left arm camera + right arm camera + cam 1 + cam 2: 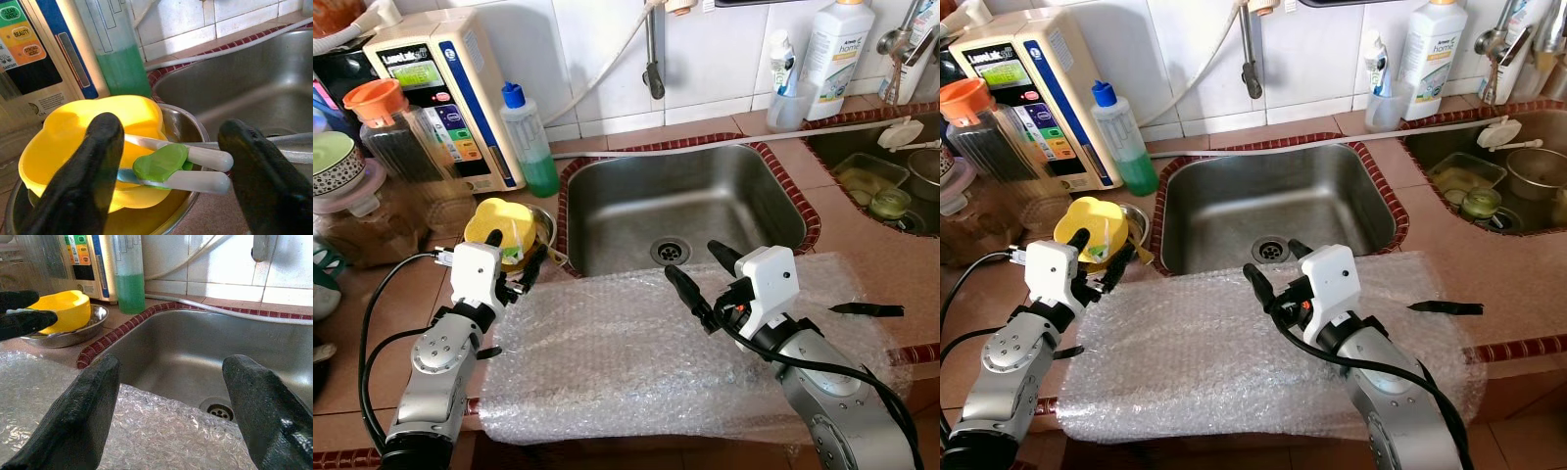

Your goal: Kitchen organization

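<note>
A yellow bowl [504,220] sits inside a steel bowl [547,228] on the counter left of the sink [675,211]. White-handled utensils [195,169] with a green part [159,164] lie across the yellow bowl. My left gripper [517,250] is open just in front of that bowl, its fingers either side of the utensil handles and touching nothing. A sheet of bubble wrap [626,343] covers the counter in front of the sink. My right gripper [693,260] hangs open over the sheet's far edge, pointing towards the sink, and holds nothing.
A green soap bottle [530,142], a water machine [440,98] and a jar with an orange lid [396,137] crowd the back left. A thin black object [867,309] lies on the wrap's right end. A second sink [891,186] with dishes is at the right.
</note>
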Available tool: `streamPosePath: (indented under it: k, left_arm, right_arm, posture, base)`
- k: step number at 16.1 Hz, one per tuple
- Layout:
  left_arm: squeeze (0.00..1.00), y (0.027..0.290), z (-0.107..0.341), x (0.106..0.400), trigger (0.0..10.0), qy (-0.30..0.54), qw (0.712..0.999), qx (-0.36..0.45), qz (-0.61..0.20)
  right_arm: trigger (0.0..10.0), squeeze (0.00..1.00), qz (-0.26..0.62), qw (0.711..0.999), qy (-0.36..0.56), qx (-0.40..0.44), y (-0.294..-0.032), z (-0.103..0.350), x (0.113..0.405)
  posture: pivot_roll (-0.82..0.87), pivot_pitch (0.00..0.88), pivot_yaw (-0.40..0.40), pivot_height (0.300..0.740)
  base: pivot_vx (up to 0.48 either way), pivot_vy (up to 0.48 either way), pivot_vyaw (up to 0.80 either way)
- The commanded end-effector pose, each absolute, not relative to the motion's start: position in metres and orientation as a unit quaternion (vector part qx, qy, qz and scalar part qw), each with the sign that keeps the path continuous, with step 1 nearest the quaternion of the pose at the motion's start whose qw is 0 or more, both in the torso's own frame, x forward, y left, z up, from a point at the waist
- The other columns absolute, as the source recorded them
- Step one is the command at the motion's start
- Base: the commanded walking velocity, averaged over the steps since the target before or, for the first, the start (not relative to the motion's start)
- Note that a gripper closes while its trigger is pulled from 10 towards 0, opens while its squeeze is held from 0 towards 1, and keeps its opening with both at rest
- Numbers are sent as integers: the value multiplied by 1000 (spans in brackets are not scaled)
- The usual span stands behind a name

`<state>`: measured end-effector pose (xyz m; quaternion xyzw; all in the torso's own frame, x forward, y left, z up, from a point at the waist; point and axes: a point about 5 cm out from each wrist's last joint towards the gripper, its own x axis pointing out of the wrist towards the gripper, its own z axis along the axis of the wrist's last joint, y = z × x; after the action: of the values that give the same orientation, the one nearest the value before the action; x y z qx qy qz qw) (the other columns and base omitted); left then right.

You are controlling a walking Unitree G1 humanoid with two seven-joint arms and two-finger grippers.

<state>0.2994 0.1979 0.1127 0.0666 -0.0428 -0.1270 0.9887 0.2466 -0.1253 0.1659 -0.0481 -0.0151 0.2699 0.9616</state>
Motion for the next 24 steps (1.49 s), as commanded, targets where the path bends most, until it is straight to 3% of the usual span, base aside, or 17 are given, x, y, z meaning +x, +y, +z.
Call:
streamPosePath:
  k: [1, 15, 24]
  left_arm:
    - [0, 203, 115, 297, 0, -47, 988, 77, -125]
    - [0, 207, 115, 297, 0, -51, 989, 83, -114]
    - [0, 210, 117, 297, 0, -53, 989, 89, -105]
  right_arm:
    - [10000, 0, 280, 959, -25, -44, -121, 171, 244]
    - [10000, 0, 285, 957, -23, -47, -121, 172, 245]
    - [10000, 0, 339, 940, -31, -23, -113, 176, 237]
  posture:
    - [-323, 94, 157, 740]
    - [-320, 89, 153, 740]
    - [-320, 86, 153, 740]
  base:
    - [0, 0, 0]
    - [0, 0, 0]
    - [0, 0, 0]
